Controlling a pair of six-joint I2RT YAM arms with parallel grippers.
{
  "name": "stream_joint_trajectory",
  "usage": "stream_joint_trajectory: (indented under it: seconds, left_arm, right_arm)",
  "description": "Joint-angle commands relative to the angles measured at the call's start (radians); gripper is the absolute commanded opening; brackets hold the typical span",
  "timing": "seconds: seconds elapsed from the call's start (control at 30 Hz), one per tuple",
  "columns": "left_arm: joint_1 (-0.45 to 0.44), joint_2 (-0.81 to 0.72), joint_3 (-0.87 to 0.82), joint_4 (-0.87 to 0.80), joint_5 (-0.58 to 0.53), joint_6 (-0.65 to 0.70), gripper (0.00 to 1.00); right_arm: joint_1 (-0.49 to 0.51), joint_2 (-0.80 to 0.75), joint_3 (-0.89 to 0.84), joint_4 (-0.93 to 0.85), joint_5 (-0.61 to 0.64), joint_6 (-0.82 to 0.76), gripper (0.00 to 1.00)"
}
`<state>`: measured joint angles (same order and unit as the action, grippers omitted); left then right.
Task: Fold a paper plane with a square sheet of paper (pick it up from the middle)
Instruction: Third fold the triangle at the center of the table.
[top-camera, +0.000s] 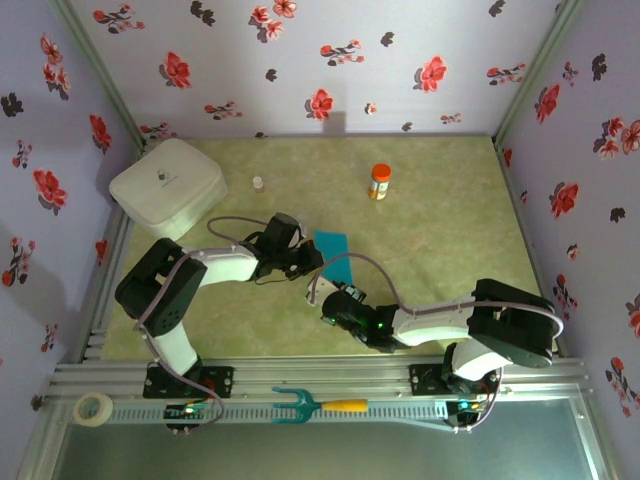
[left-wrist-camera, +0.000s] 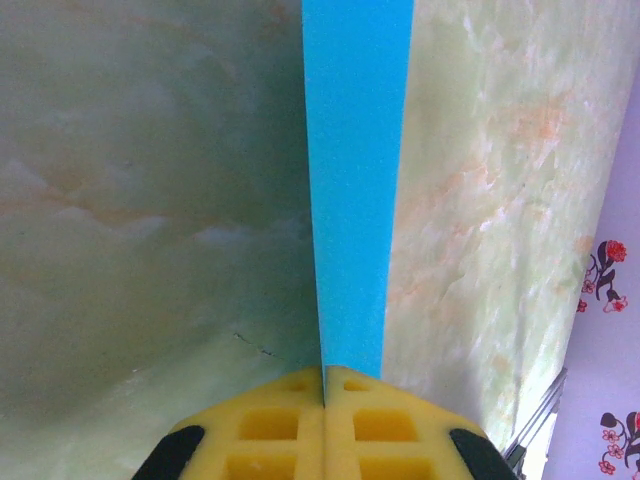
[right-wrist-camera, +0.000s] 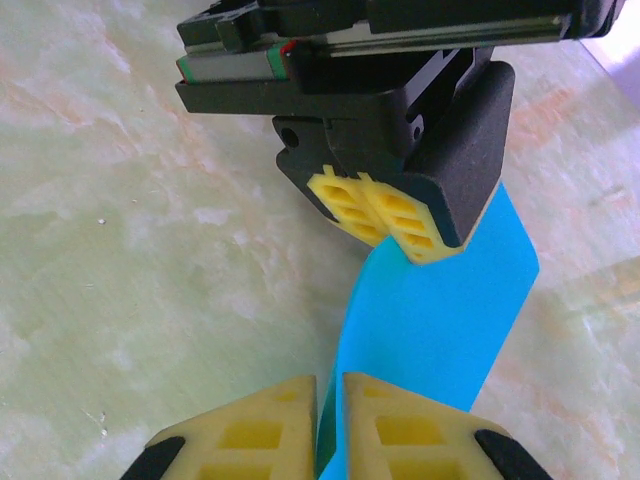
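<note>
- A white roll of tape (top-camera: 94, 407) lies on the metal rail (top-camera: 400, 375) at the near left corner.
- A white rounded plastic box (top-camera: 167, 186) sits at the far left of the pale green marbled table (top-camera: 450, 220).
- A small pale jar with a brown cap (top-camera: 258, 184) stands just right of the box, apart from it.
- The left gripper (left-wrist-camera: 325, 378) reaches to the middle of the table. Its yellow pads (left-wrist-camera: 270, 420) are pressed flat together, with the edge of the thin teal-blue sheet of paper (left-wrist-camera: 355, 180) pinched in the seam between them.
- A teal pronged tool with a yellow handle (top-camera: 315, 405) rests on the near rail, well apart from the paper.
- In the top view the paper is a narrow strip near the table's middle, running away from the two grippers toward the far side. In the right wrist view it rises from the table surface up to the left gripper's pads.
- The right gripper (right-wrist-camera: 330, 385) sits just near and right of the left one. Its pads (right-wrist-camera: 420, 430) stand a narrow slit apart, with the paper's near edge inside the slit. I cannot tell whether they are pressing on it.
- An orange-capped bottle (top-camera: 379, 182) stands upright at the far side, right of centre, well apart from the paper.
</note>
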<state>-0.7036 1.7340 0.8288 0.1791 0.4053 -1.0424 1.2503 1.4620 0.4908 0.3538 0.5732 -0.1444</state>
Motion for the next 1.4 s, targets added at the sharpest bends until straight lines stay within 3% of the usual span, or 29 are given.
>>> stream_joint_trajectory:
  seconds: [0.0,0.4,0.53,0.7,0.9,1.37]
  left_arm:
    - [0.007,-0.022,-0.009,0.002,0.016,-0.005,0.01]
    - [0.008,-0.031,-0.009,-0.004,0.014,-0.002,0.02]
    - [0.009,-0.043,-0.006,-0.03,0.006,0.011,0.11]
    - [0.013,-0.095,0.004,-0.136,-0.054,0.058,0.37]
    - [0.019,-0.169,0.041,-0.318,-0.176,0.128,0.5]
    - [0.026,-0.267,0.043,-0.343,-0.214,0.148,0.48]
  right_arm:
    - [-0.003,-0.021,-0.005,-0.02,0.024,0.033,0.13]
    - [-0.015,-0.031,-0.004,-0.031,0.0,0.054,0.0]
    - [-0.027,-0.045,-0.001,-0.049,-0.033,0.078,0.0]
    - [-0.115,-0.106,-0.001,-0.099,-0.274,0.192,0.0]
    - [-0.243,-0.143,0.004,-0.115,-0.593,0.342,0.0]
    - [-0.415,-0.083,0.088,-0.17,-0.965,0.566,0.0]
